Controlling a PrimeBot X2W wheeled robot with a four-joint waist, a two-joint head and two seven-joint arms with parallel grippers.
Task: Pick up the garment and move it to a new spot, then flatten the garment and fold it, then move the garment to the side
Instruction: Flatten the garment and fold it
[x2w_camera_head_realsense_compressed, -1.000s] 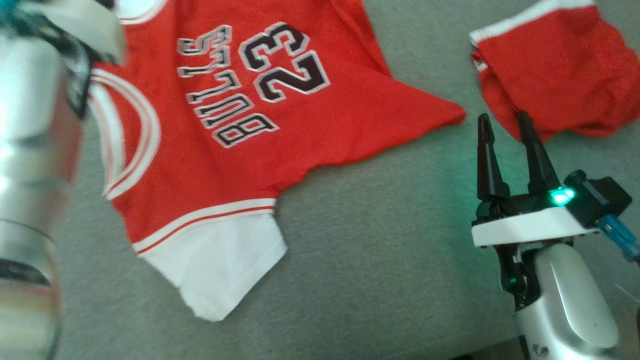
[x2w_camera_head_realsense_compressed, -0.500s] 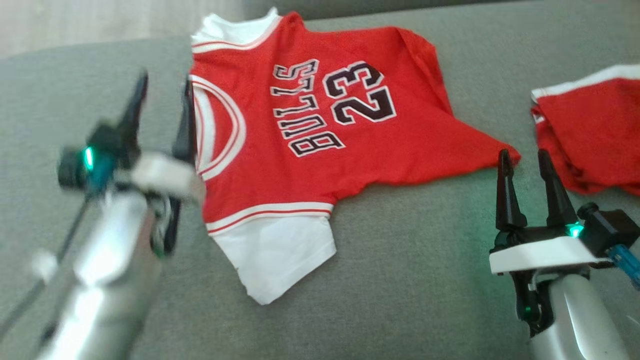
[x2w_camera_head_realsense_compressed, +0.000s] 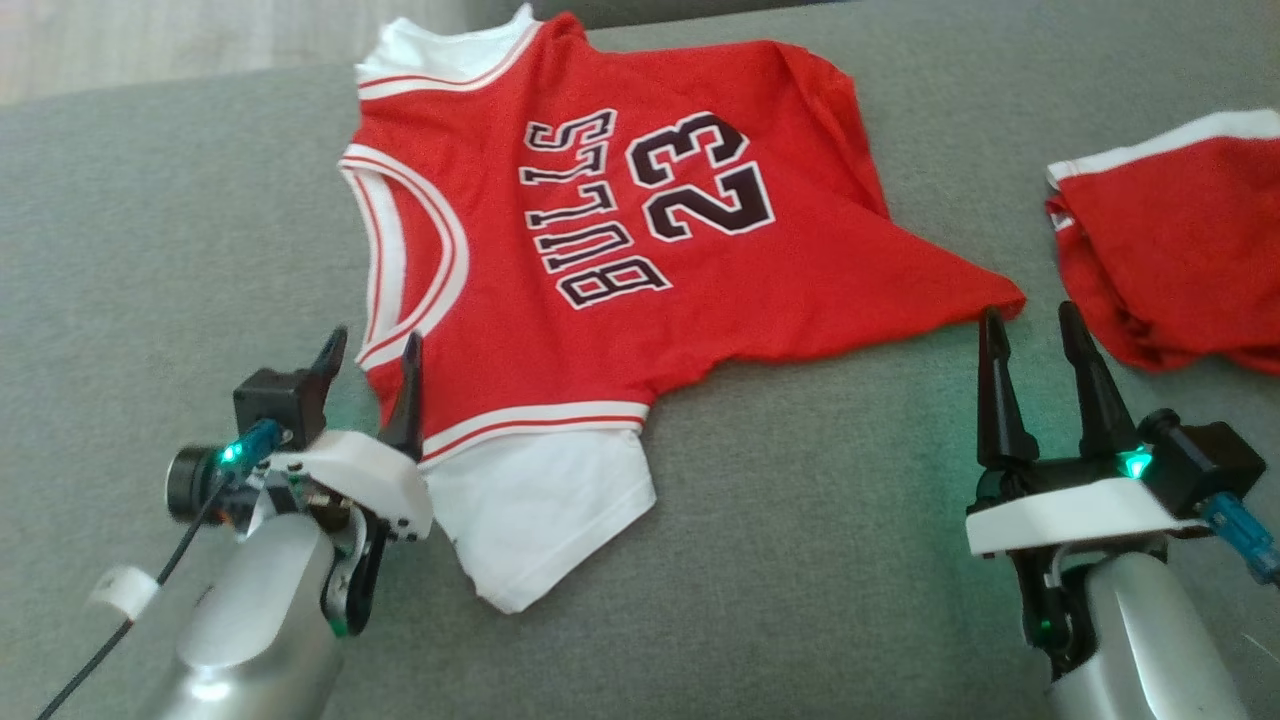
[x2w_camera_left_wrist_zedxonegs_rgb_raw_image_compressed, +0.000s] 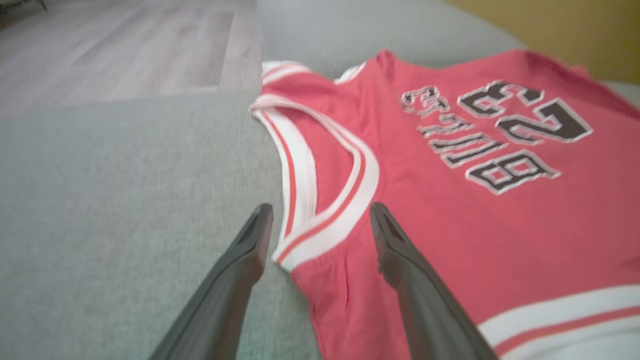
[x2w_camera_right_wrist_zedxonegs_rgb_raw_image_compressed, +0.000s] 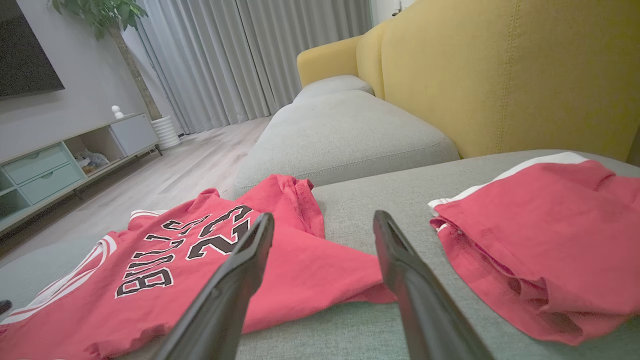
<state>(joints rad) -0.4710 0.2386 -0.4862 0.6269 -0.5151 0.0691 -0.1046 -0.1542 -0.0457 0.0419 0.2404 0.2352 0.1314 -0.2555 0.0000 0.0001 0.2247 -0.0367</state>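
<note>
The garment (x2w_camera_head_realsense_compressed: 560, 250) is a red jersey with white sleeves, "BULLS 23" printed on it, lying spread and slightly wrinkled on the grey sofa cushion (x2w_camera_head_realsense_compressed: 800, 560). My left gripper (x2w_camera_head_realsense_compressed: 371, 348) is open at the lower left, fingertips at the jersey's white-trimmed neckline. In the left wrist view the left gripper (x2w_camera_left_wrist_zedxonegs_rgb_raw_image_compressed: 320, 210) straddles the neckline trim of the jersey (x2w_camera_left_wrist_zedxonegs_rgb_raw_image_compressed: 500, 225) with nothing gripped. My right gripper (x2w_camera_head_realsense_compressed: 1030, 320) is open just below the jersey's right corner. In the right wrist view the right gripper (x2w_camera_right_wrist_zedxonegs_rgb_raw_image_compressed: 324, 217) stands above that corner of the jersey (x2w_camera_right_wrist_zedxonegs_rgb_raw_image_compressed: 310, 275).
A second red garment with white trim (x2w_camera_head_realsense_compressed: 1170, 250) lies bunched at the right, also visible in the right wrist view (x2w_camera_right_wrist_zedxonegs_rgb_raw_image_compressed: 540, 240). The yellow sofa back (x2w_camera_right_wrist_zedxonegs_rgb_raw_image_compressed: 500, 75) rises behind it. Wooden floor (x2w_camera_head_realsense_compressed: 150, 40) lies beyond the cushion's far edge.
The head camera has shifted, so the whole picture moved. My left arm has swung down from the upper left, its open gripper now at the neckline. The right gripper is much the same.
</note>
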